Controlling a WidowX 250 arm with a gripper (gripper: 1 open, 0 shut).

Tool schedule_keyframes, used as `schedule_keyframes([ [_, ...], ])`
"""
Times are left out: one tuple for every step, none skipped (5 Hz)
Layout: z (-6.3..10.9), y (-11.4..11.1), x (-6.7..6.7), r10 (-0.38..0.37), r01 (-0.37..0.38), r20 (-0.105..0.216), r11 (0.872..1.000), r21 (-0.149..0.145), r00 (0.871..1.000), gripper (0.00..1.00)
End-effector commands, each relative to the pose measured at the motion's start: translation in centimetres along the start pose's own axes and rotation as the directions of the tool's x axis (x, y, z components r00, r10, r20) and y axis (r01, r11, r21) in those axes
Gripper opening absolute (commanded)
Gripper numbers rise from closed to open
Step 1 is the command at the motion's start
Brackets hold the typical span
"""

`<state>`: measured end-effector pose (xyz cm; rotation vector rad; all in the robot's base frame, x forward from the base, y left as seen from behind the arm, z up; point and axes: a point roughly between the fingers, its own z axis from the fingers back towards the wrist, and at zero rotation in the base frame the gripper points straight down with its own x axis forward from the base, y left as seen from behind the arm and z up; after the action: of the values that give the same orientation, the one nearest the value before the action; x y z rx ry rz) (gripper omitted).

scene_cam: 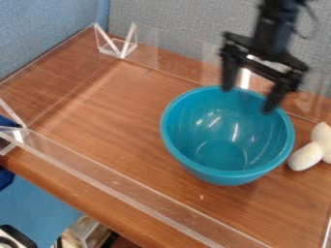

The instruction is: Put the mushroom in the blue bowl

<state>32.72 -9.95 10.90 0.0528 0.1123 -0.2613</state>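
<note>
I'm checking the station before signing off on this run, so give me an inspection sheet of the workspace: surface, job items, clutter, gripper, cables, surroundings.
Surface: brown wooden table, wood grain showing.
Job items: blue bowl upright, nothing seen inside; white mushroom outside it, on its right side in the picture.
Clutter: nothing seen between bowl and mushroom; clear plastic piece at the far left corner.
Gripper: dark gripper open above the bowl's far side, blurred, nothing seen held.
Cables: thin dark cable at the top, beside the arm.
Surroundings: grey textured wall behind; blue area beyond the table's left edge.
</note>
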Motion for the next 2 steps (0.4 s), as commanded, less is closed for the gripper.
schedule_keyframes([
  [1.8, -2.9, 2.1, -0.069, 0.067, 0.063, 0.997, 0.029, 0.996, 1.00],
  [1.1, -5.2, 3.9, -0.107, 0.104, 0.062, 0.994, 0.042, 0.992, 1.00],
])
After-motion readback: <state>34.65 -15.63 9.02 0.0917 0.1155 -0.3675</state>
